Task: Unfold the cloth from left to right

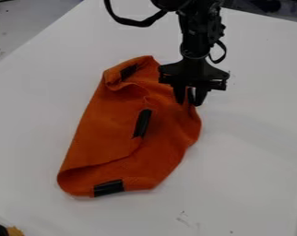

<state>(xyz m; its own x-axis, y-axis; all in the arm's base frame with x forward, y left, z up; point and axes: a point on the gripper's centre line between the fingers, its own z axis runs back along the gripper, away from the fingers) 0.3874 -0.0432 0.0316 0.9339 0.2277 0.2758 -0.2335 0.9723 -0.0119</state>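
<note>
The black gripper [188,101] hangs over the upper right edge of the orange cloth [108,133]. Its two fingers stand apart, open, with a bit of orange showing between them; whether the tips touch the fabric I cannot tell. The cloth lies at a slant, partly folded over itself, with creases near its top and a curled fold at the lower left. Black strips mark it at the top [128,71], in the middle [142,123] and along the bottom edge [108,187].
A white table [249,161] surrounds the cloth, its left edge slanting across the upper left. The arm enters from the top, with a cable looping to its left. A black and yellow object [14,231] sits at the bottom left corner.
</note>
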